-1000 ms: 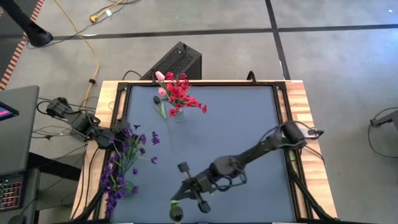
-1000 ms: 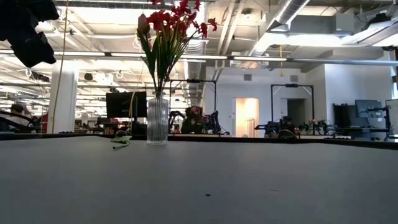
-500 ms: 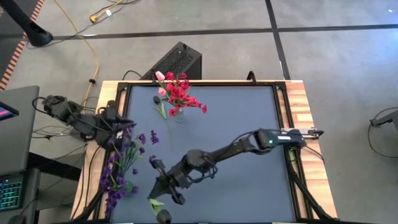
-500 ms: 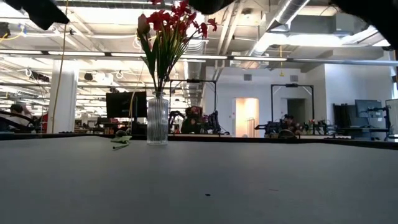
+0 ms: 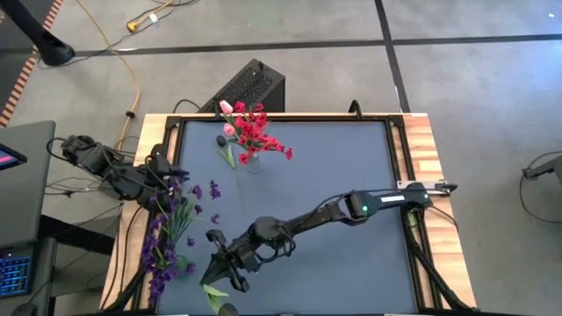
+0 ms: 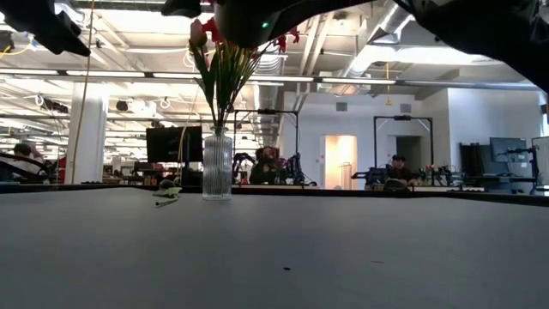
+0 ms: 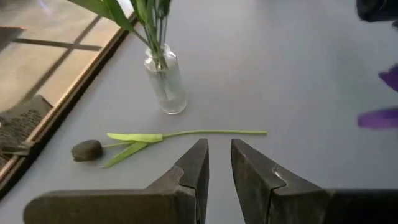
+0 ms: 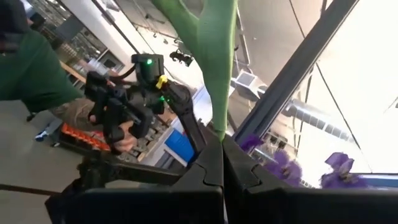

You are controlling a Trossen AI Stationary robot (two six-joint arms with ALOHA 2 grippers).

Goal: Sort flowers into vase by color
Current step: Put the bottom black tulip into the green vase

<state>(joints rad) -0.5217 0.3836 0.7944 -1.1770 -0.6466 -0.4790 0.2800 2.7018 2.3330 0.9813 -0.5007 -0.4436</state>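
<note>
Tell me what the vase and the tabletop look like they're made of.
Vase: looks like clear glass, glossy; the stems show through it, and the low view shows vertical ribs. Could be clear plastic.
Tabletop: matte grey-blue sheet, no glare, possibly a mat or laminate; can't tell which. Its border looks like light wood with visible grain.

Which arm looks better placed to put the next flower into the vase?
The right, probably. The right gripper is already shut on a green-stemmed flower, over the table's near edge. The left gripper holds nothing, hovering near the vase and a flower lying flat.
</note>
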